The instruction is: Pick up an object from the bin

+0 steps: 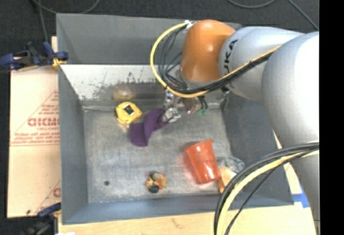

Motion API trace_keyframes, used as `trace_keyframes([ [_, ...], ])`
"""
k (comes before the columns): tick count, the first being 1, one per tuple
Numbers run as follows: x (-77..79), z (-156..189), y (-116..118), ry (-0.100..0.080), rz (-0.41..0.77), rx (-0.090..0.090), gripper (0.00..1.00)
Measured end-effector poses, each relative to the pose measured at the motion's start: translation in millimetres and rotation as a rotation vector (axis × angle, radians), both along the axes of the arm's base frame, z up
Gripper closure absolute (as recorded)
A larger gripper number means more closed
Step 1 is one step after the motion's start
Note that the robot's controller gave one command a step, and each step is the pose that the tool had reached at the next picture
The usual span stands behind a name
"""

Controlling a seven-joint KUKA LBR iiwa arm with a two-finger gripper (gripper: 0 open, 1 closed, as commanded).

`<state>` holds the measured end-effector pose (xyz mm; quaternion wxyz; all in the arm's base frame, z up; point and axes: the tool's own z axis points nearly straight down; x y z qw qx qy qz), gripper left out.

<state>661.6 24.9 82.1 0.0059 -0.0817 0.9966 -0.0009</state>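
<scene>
The gripper (171, 112) pinches the upper right end of a purple cloth (144, 130) in the middle of the bin (72, 137). A small yellow boxy thing (128, 113) lies just beside the cloth, at its left. An orange cup (201, 162) and a small colourful thing (156, 181) lie well apart, toward the front.

end effector (172, 110) low in grey bin (72, 137), at upper end of purple cloth (144, 129), yellow tape measure (128, 112) just beside cloth, orange cup (200, 162) on its side, front right
</scene>
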Motion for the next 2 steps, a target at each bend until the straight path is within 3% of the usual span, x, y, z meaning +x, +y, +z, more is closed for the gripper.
trace_keyframes([
  [1, 0.0, 0.0, 0.0, 0.0, 0.0, 0.0, 1.0],
  [2, -26.4, 168.9, 36.4, 0.007, 0.288, -0.001, 1.0],
])
